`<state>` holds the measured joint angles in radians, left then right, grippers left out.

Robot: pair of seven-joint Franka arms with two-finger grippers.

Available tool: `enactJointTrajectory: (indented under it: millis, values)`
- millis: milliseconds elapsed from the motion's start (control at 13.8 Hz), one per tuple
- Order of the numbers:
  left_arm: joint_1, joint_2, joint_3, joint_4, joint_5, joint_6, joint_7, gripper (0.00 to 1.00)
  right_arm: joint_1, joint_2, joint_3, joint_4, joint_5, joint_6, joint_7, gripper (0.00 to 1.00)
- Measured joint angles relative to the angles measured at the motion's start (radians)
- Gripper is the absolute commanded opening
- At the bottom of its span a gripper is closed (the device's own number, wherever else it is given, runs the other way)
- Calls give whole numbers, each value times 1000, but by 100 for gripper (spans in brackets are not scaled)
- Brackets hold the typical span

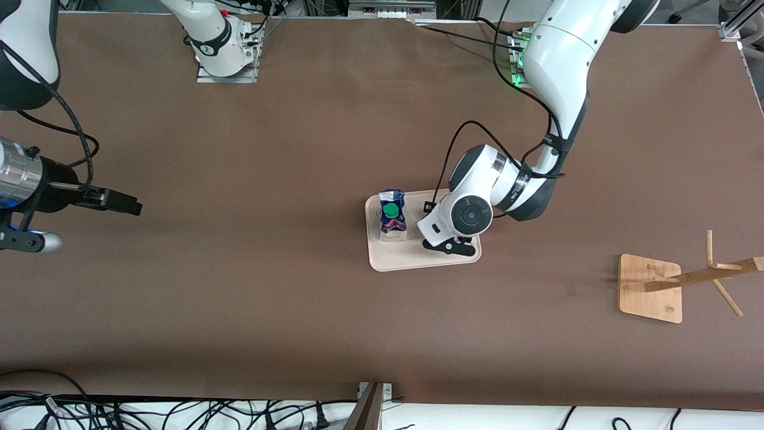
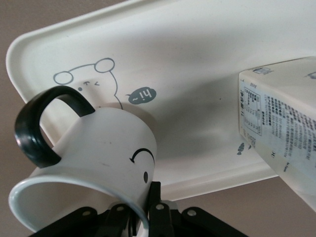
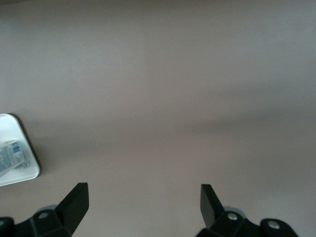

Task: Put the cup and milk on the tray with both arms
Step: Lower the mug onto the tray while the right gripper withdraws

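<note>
Over tray's [image 1: 412, 260] edge twd left arm's end, left gripper [image 2: 148, 217] pinches tilted cup's [image 2: 106, 158] rim just above tray floor, milk [image 1: 393, 216] beside it; right gripper [image 3: 143, 202] waits agape.

cup [image 2: 98, 163]: from the front I can't see it, the left arm's wrist covers it; in the left wrist view its rim runs off the picture's edge.
left gripper [image 2: 143, 219]: one of my jaws shows up to its tip, against the cup's side; the other goes inside the rim.
milk [image 2: 281, 133]: cut by the left wrist view's edge; its print is too small for me to read.
tray [image 1: 412, 260]: partly under the left arm.
right gripper [image 3: 143, 202]: jaw roots cut off.
</note>
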<state>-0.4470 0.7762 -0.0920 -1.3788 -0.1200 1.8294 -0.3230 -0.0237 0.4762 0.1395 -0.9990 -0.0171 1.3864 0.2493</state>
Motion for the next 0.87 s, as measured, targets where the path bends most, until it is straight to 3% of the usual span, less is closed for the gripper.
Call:
enactJointTrajectory:
  millis: [217, 362, 434, 506, 579, 868]
  values:
    - [-2, 12, 0, 17, 0, -12, 0, 0, 1, -26, -4, 0, -77, -6, -92, 100]
    - [-2, 13, 0, 19, 0, -14, -3, 12, 0, -27, -7, -1, -102, -6, -183, 100]
    - [-2, 14, 1, 20, 0, -14, -8, 29, -2, -27, -10, -1, -102, -6, -214, 100]
    - [-2, 15, 1, 21, 0, -14, -17, 88, -5, -27, -11, -1, -102, -6, -231, 100]
    - [-2, 16, 1, 22, 0, -14, -22, 100, -7, -27, -11, -1, -102, -6, -238, 100]
    - [-2, 16, 1, 30, 0, -14, -43, 100, -8, -28, -11, -1, -102, -6, -250, 100]
